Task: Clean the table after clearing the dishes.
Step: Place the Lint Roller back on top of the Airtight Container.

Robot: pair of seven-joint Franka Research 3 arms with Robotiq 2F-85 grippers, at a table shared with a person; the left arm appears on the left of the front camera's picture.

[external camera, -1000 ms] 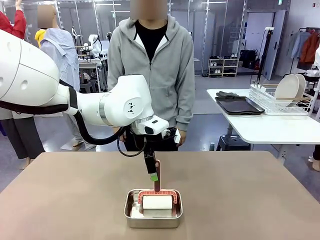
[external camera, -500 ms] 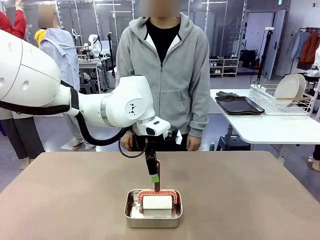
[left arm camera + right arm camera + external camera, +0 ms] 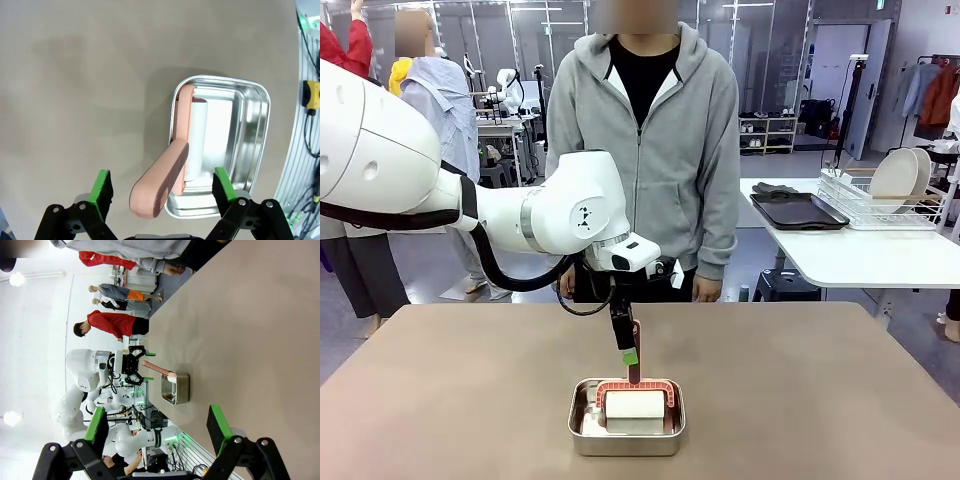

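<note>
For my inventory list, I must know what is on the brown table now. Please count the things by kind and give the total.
Steel pan: 1
Pink-handled roller with white roll, resting in the pan: 1
Total: 2
The left pincer is at the roller's handle, fingers open on both sides of it in the left wrist view.

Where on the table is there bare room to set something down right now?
Table: bare left and right of the steel pan, and the far strip before the person. Crowded at the near middle: the pan holds the lint roller, its pink handle sticking up between the left gripper's open fingers.
</note>
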